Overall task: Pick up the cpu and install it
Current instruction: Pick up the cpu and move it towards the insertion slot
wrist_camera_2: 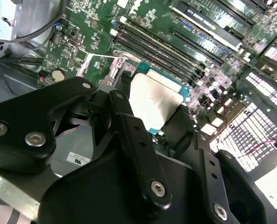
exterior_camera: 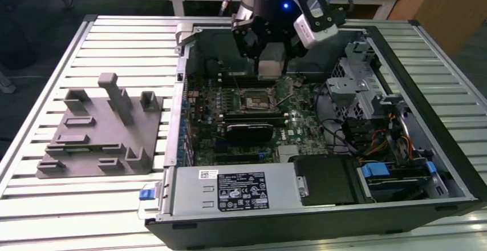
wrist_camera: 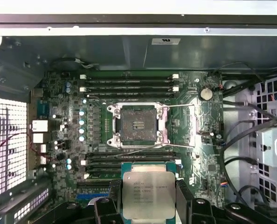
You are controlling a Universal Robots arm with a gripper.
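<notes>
The cpu (wrist_camera: 148, 195) is in the air. The gripper (wrist_camera: 148, 205) has its two fingers (wrist_camera: 108, 207) set wide on opposite edges of the chip, with the silver lid facing the first wrist view. The exterior view shows the gripper (exterior_camera: 271, 64) hanging over the open case (exterior_camera: 426, 100).

The socket (wrist_camera: 137, 124) lies below and just ahead of the fingertips. It is open and bare, and chip and socket are clearly apart. A thin wire lever beside the socket looks raised, though I can't be sure from here.

I'd judge the chip light, stiff and thin, with a smooth lid that could slip. Its underside is likely delicate, so gripping by the edges, as here, seems right: squeeze the rim, never the faces.

Counted, there is one cpu, one socket on one board (wrist_camera: 199, 140), and two fingers. One grey fixture (exterior_camera: 99, 131) stands well off to the side of the fingers, out on the slatted surface (exterior_camera: 45, 205).
</notes>
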